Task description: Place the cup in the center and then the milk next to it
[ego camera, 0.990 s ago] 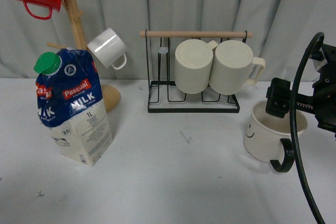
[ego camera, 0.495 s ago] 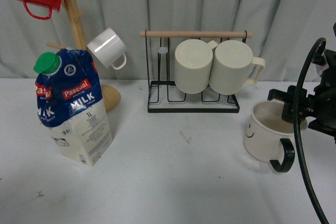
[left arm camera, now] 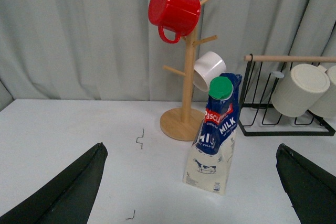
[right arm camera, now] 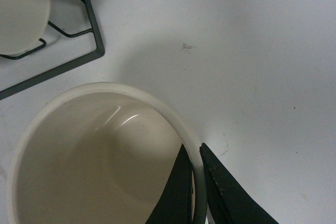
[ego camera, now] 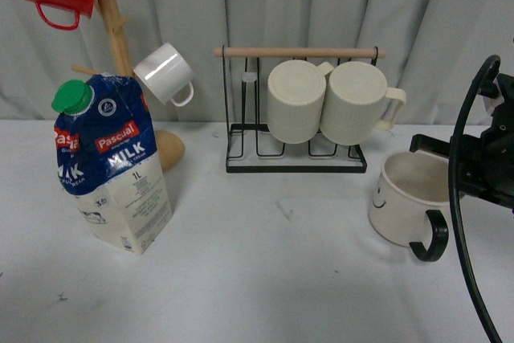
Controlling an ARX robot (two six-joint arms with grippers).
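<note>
Your right gripper (right arm camera: 193, 153) pinches the rim of the cup (ego camera: 401, 198), right of the mug rack (ego camera: 295, 169), so the centre before that rack lies leftward.

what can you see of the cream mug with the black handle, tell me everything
The cup is a wide, glossy cream mug, ceramic by its look, with a black loop handle and a small dark smiley. It is empty and upright on the white table, right of centre, near the wire rack. The right gripper pinches its rim, one finger inside, one outside.
</note>
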